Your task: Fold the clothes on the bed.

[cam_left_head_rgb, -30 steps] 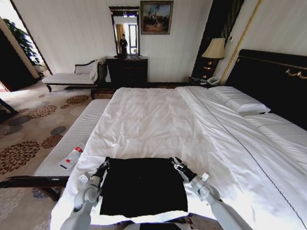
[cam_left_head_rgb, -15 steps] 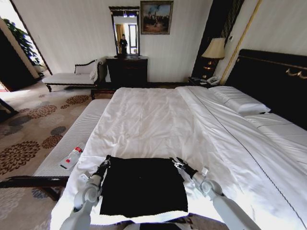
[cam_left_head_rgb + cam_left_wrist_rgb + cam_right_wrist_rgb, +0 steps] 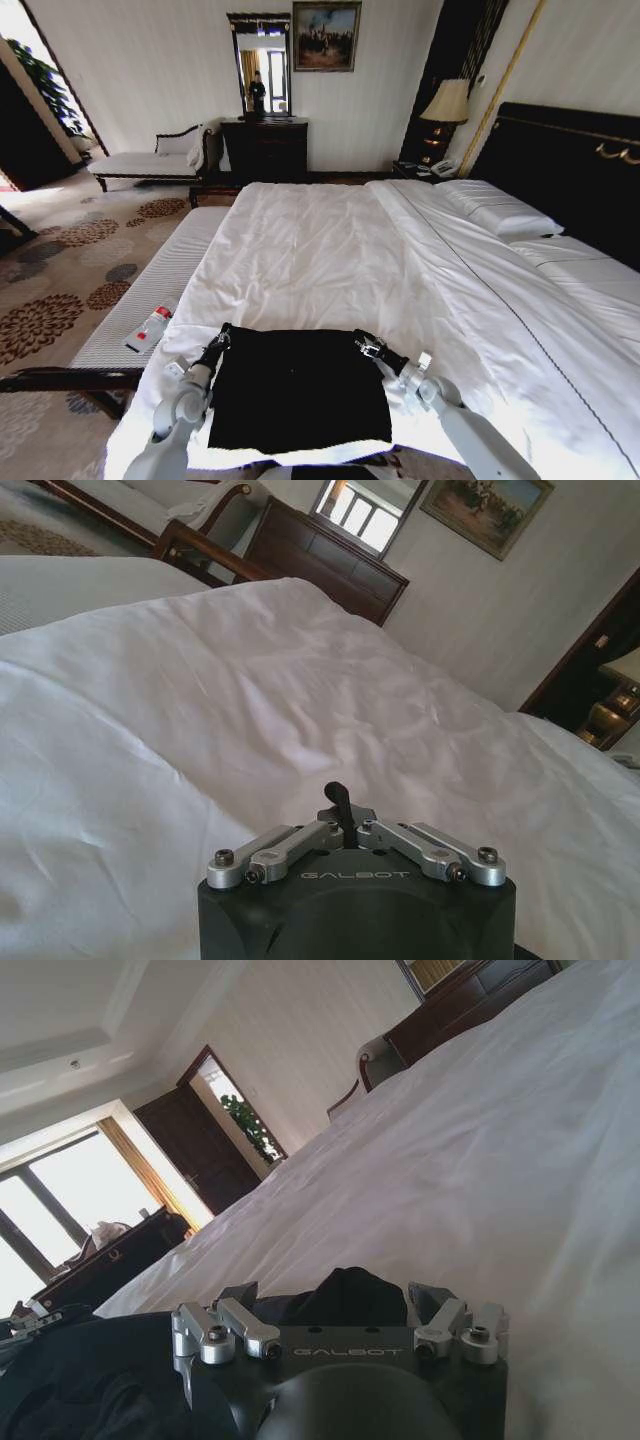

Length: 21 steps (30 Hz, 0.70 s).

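The clothes (image 3: 298, 390), a black T-shirt, lie flat in a rectangle at the near edge of the bed (image 3: 330, 250). My left gripper (image 3: 222, 336) rests at the shirt's far left corner. In the left wrist view its links are drawn in and its black fingertips (image 3: 339, 798) are pressed together, shut on that corner. My right gripper (image 3: 362, 343) sits low at the far right corner. In the right wrist view it (image 3: 335, 1298) is open, and a hump of the black fabric (image 3: 345, 1292) rises between its spread fingers (image 3: 238, 1294).
A white-cushioned bench (image 3: 150, 305) runs along the bed's left side with a small red-and-white pack (image 3: 150, 327) on it. Pillows (image 3: 500, 212) and a dark headboard (image 3: 570, 170) are at the right. White duvet stretches beyond the shirt.
The right arm has sunk a little and its gripper has slid slightly toward the shirt's far right corner. The left gripper has risen a little, slightly lifting the shirt's far left corner.
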Motion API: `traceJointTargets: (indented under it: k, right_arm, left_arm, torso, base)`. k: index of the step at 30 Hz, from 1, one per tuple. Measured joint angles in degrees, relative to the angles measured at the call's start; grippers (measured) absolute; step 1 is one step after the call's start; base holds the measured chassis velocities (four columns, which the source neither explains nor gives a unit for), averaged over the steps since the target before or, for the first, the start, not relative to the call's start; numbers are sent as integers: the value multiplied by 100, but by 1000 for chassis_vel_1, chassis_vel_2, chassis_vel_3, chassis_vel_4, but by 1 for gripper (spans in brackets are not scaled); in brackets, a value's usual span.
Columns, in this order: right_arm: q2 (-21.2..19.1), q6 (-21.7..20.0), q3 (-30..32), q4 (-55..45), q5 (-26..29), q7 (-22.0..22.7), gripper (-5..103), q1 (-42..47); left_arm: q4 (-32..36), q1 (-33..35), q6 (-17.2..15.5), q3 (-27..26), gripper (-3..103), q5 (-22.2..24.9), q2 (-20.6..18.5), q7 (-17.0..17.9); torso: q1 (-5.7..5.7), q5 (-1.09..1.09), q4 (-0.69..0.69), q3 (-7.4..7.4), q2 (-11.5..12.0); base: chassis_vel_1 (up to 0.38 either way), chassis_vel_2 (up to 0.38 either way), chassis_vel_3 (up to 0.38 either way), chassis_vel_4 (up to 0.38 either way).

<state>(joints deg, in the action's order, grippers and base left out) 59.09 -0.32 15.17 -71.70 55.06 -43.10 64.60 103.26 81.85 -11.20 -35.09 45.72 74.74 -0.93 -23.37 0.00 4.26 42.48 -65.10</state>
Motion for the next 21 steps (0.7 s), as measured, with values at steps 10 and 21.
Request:
traceJointTargets:
  k: [10,21]
  right_arm:
    - [48,126,-28,58,-12,-78,51,-28]
    - [127,598,73,-155,-8,-49,8,118]
  left_arm:
    - [-48,-20,12,13,1,-25,-13,10]
    - [4,-22,44,23,1,-23,24,18]
  torso:
    - [0,0,0,0,0]
    - [0,1,0,0,0]
  base:
    - [0,0,0,0]
    - [0,0,0,0]
